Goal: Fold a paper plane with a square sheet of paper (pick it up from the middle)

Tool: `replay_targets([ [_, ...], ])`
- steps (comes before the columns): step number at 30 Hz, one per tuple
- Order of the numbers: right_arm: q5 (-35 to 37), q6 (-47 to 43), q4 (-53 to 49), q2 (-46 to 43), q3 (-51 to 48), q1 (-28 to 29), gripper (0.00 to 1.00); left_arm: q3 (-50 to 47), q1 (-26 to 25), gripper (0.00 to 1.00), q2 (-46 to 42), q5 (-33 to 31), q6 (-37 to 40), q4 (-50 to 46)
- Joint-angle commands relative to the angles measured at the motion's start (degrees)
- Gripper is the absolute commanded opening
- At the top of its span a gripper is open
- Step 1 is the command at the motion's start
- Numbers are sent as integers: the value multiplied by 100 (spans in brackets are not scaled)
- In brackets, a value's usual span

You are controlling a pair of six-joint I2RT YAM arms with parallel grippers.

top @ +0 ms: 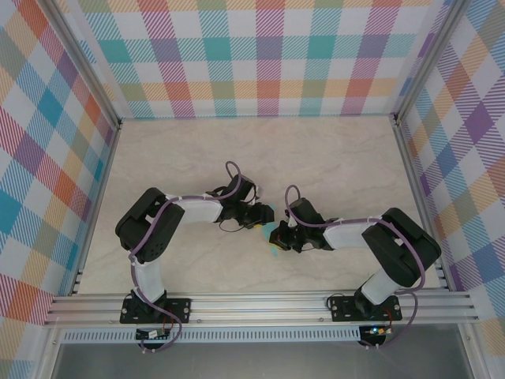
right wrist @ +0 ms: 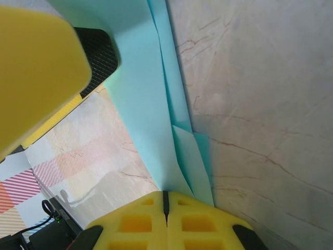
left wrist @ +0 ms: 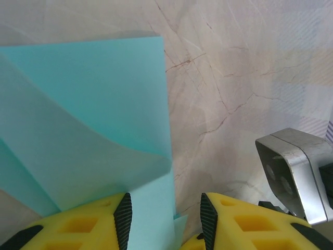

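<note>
Right gripper (right wrist: 165,197) clamps the paper (right wrist: 140,104); left gripper (left wrist: 165,213) parted.

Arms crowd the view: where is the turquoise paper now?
Top view: the paper is near centre, between the left gripper and right gripper, whose jaws are shut on it.

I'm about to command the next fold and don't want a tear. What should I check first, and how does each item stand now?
1. The right tool pinched shut on the paper: ok.
2. The left tool open, with a paper edge in its gap: ok.
3. The paper lifted off the table: cannot tell.
4. Folded edges flush: not ok, they stagger near the right tool.
5. Crease sharpness: cannot tell.
</note>
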Motion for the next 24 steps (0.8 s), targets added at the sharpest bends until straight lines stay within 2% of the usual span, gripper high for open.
replay_targets([
  [1,100,-160,-936,173,-128,0,5,84,73,42,120,-189,179,-179],
  [8,30,-222,-978,207,-139,0,4,126,224,42,253,-333,178,-172],
  [24,-93,-371,-1032,206,-188,0,3,491,680,43,418,-122,369,-283],
])
